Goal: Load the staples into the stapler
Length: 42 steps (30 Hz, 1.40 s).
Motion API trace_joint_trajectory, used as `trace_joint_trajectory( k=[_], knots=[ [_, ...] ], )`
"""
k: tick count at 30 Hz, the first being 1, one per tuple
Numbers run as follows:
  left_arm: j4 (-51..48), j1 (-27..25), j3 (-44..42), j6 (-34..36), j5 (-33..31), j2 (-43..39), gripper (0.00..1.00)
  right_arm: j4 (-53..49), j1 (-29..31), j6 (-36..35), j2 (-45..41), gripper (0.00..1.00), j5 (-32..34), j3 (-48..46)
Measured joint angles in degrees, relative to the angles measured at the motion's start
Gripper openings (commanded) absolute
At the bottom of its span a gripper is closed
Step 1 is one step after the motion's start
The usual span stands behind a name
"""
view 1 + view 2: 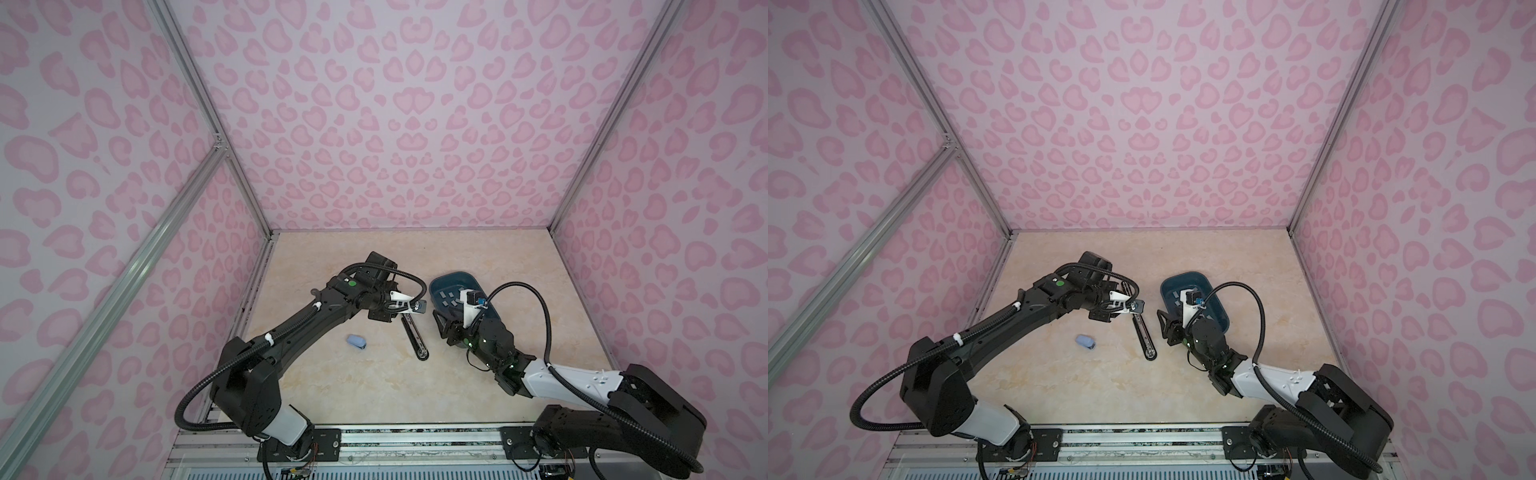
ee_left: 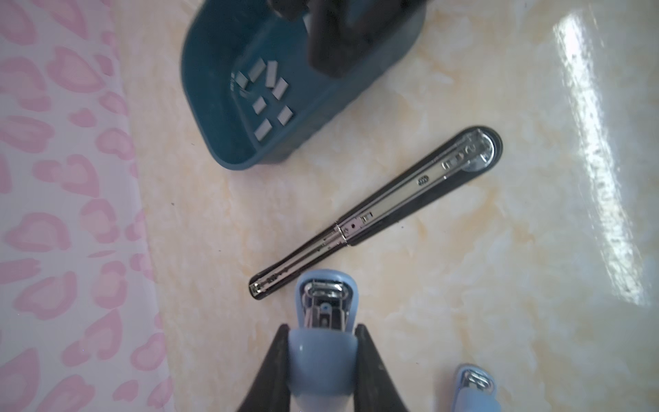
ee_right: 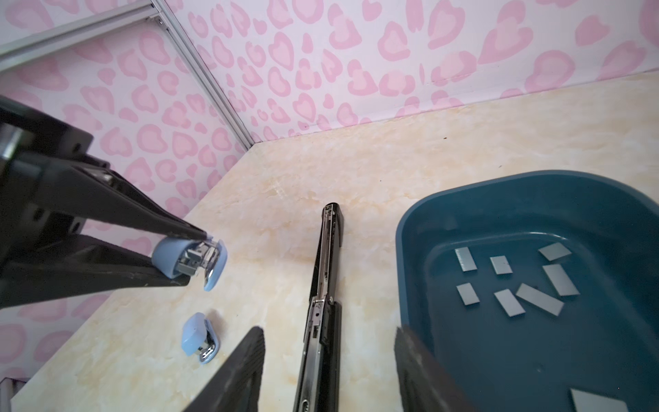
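My left gripper (image 2: 322, 333) is shut on a small light-blue stapler (image 2: 322, 314), its metal mouth pointing away from the wrist; it hangs above the table near one end of a long black stapler (image 2: 378, 214) that lies opened out flat. In both top views that black stapler (image 1: 415, 336) lies mid-table. Several grey staples (image 3: 517, 285) lie loose in a teal tray (image 3: 403, 249). My right gripper (image 3: 330, 331) is open above the black stapler, beside the tray's edge, holding nothing.
A second small light-blue stapler (image 1: 357, 341) rests on the table left of the black one. The teal tray (image 1: 453, 274) stands at mid-right. Pink patterned walls close in the back and both sides.
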Motion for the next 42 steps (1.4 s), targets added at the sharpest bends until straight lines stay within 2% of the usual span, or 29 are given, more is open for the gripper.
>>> trace_joint_trajectory(
  k=[3,6,8,14,24,30,38,42],
  knots=[
    [5.7,-3.9,-1.2,-7.2,-1.3,-2.6,0.04,-1.1,0.0,1.3,-1.4,0.61,-2.0,0.0],
    [12.0,-7.0,-6.4,-12.0,-2.0,-5.1,0.04,-1.4,0.1,2.4,-2.3,0.61,-4.0,-0.4],
    [13.3,-7.4,-9.1,-14.3,-1.6,-6.3,0.04,-1.5,0.3,2.8,-3.0,0.61,-4.9,-0.9],
    [17.4,-7.4,-9.3,-18.1,-2.4,-6.4,0.04,-1.6,0.9,3.2,-6.4,0.61,-5.2,-3.5],
    [18.7,-7.3,-9.2,-19.4,-3.1,-7.3,0.04,-1.7,1.7,3.3,-10.2,0.6,-5.2,-2.4],
    [18.7,-7.7,-9.3,-19.3,-1.9,-7.3,0.04,-4.5,1.8,3.1,-8.7,0.55,-5.3,1.7],
    [18.7,-8.1,-10.1,-17.8,0.2,-7.3,0.04,-6.8,1.5,2.7,-3.3,0.43,-5.1,6.1],
    [18.8,-8.1,-10.8,-16.8,0.9,-7.3,0.04,-6.5,0.9,2.7,-1.9,0.3,-6.5,6.4]
  ],
)
